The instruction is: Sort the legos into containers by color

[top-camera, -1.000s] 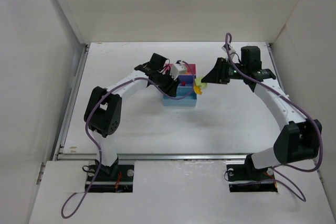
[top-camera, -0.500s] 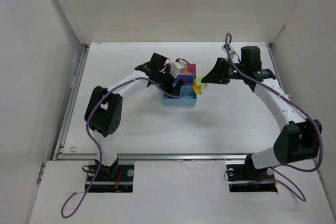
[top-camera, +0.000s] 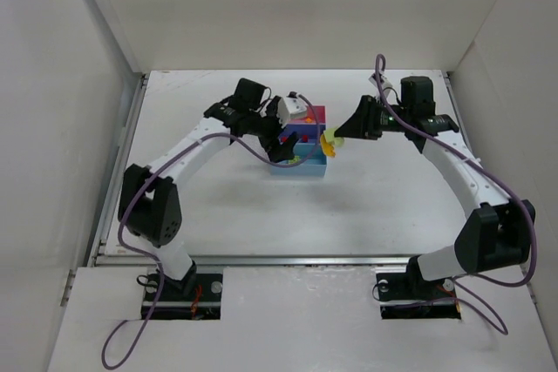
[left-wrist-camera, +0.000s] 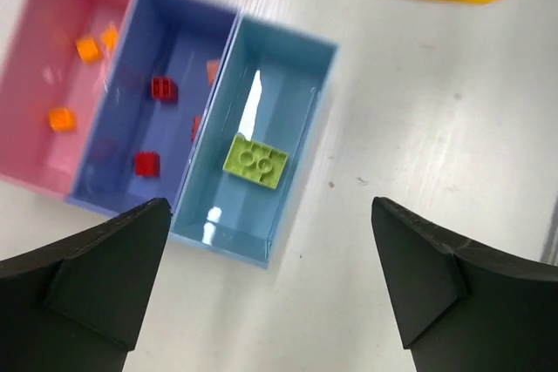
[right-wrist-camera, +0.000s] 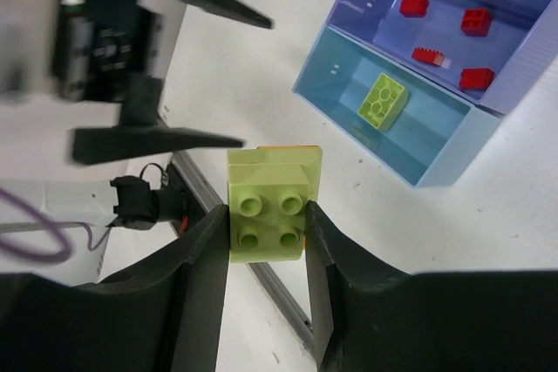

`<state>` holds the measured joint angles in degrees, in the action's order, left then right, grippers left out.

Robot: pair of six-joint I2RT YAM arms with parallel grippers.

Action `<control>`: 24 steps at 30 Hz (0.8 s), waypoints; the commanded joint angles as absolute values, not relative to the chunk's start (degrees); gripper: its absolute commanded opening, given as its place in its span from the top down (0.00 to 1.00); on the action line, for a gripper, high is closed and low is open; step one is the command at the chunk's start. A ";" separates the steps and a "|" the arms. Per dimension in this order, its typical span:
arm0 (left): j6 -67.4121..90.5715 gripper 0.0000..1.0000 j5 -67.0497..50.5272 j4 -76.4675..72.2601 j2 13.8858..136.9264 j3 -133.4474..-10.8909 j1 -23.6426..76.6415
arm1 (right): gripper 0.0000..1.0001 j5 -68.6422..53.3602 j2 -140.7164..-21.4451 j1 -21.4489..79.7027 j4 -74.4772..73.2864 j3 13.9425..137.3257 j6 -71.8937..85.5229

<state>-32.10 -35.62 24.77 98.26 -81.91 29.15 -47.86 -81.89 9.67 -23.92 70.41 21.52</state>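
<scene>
1. Left gripper (left-wrist-camera: pixel 270 211): jaws spread wide with nothing between the fingers, hanging above the tray (top-camera: pixel 296 168).
2. Pink bin (left-wrist-camera: pixel 35 84): contains the orange bricks (left-wrist-camera: pixel 61 118).
3. Dark blue bin (left-wrist-camera: pixel 179 37): contains the red bricks (left-wrist-camera: pixel 146 164).
4. Light blue bin (left-wrist-camera: pixel 292 84): one loose lime brick (left-wrist-camera: pixel 255 161) lies on its floor, hollow underside up.
5. Right gripper (right-wrist-camera: pixel 266 219): jaws clamped on the held lime brick (right-wrist-camera: pixel 270 185), poised above the table just beside the tray's right side.
6. Step in hand, as judged: bring the open left gripper to the lime-and-yellow stack in the right gripper, to pull it apart. Once apart, centre the lime brick over the light blue bin and lower it near the rim before releasing, so it cannot bounce into the dark blue bin. Let the left arm go to the held stack first.
7. Change from the earlier top view: the left jaws have widened from nearly shut and the left elbow has swung leftward. The right arm and tray are unmoved.
</scene>
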 commanded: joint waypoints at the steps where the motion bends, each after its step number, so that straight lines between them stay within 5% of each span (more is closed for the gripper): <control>1: -43.93 0.00 -46.81 29.00 89.83 -83.06 29.53 | 1.00 -49.83 -79.19 9.67 -19.96 71.10 23.46; 13: -39.65 0.00 -69.77 27.86 93.68 -86.21 30.15 | 1.00 -55.54 -75.86 12.47 -14.33 70.58 21.63; 24: -42.27 0.00 -84.11 45.78 106.87 -102.91 28.48 | 1.00 -53.88 -74.53 13.62 -19.50 70.05 13.19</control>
